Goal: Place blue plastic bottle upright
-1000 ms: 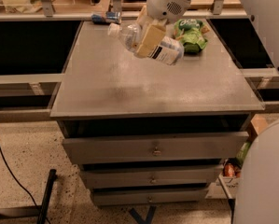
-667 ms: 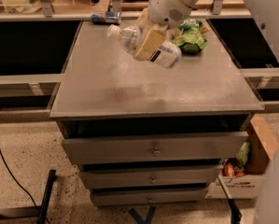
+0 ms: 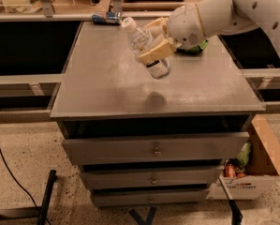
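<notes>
The blue plastic bottle (image 3: 146,48) is a clear bottle with a white cap at its upper left and a label with dark print near its base. It is held in the air above the grey tabletop (image 3: 106,88), tilted with the cap up and to the left. My gripper (image 3: 154,43) is shut on the bottle's middle, its tan fingers (image 3: 154,53) across the body. The white arm reaches in from the upper right. A faint shadow lies on the table under the bottle.
A small blue-and-silver can-like object (image 3: 106,18) lies at the table's back edge. A green snack bag (image 3: 195,47) is mostly hidden behind the arm. Drawers (image 3: 153,149) are below the top. A cardboard box (image 3: 256,172) with items stands on the floor at right.
The arm has swung the bottle from lying nearly flat to tilted with the cap up. The arm now comes in from the right.
</notes>
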You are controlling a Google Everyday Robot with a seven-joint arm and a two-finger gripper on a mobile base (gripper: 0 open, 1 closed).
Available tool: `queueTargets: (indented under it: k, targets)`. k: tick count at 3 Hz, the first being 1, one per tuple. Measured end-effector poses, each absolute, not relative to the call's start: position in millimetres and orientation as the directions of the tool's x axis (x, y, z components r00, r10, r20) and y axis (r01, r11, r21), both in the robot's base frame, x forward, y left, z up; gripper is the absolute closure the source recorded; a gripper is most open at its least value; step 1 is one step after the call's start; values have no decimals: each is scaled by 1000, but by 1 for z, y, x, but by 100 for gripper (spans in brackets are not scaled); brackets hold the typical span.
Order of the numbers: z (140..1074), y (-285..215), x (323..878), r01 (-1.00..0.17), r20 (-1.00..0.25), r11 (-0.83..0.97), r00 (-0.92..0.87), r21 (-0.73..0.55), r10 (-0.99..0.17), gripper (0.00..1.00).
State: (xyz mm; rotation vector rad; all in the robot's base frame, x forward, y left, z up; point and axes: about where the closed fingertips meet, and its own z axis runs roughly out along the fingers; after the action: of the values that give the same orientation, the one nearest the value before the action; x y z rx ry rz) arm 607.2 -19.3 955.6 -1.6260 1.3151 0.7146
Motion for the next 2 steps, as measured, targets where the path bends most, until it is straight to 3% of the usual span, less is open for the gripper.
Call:
queueTargets:
  k: [1,2]
  targets:
    - [980,-21,597,-966,-900,-32,253,-258,-356,100]
    - [979,-20,597,-969,-903,-30,240,-246,-357,100]
